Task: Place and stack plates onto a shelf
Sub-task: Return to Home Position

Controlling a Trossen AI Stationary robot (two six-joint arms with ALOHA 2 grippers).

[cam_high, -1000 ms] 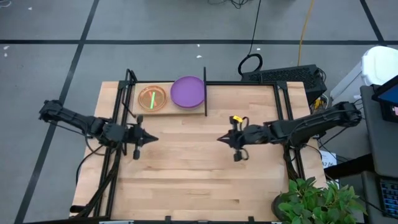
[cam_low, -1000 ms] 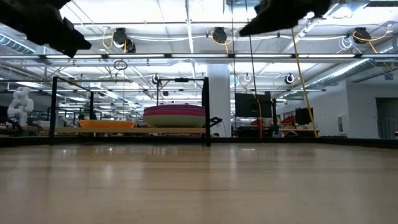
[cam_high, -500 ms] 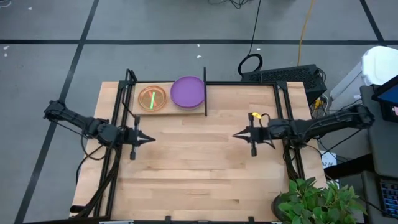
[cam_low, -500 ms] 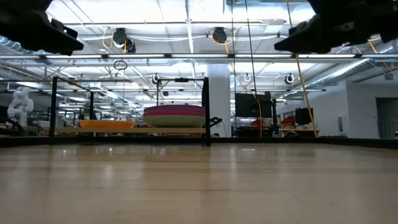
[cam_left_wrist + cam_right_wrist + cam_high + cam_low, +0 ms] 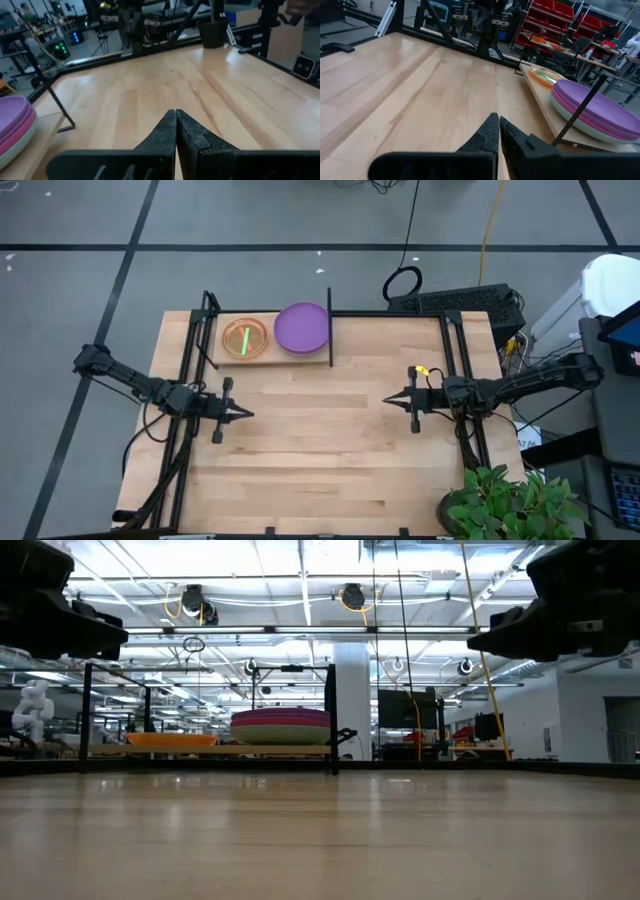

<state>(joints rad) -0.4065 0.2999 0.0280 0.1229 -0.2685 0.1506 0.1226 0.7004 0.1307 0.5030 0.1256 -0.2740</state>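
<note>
Plates lie in two stacks on the shelf at the far left of the tabletop: purple stack at its right end, smaller orange stack beside it. Left gripper and right gripper hover over the tabletop, well apart, tips facing; both have fingers pressed together.

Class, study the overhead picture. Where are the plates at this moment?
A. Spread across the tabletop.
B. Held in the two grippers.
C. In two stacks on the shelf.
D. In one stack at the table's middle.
C: the purple-topped stack and the smaller translucent stack stand side by side on the shelf.
</note>
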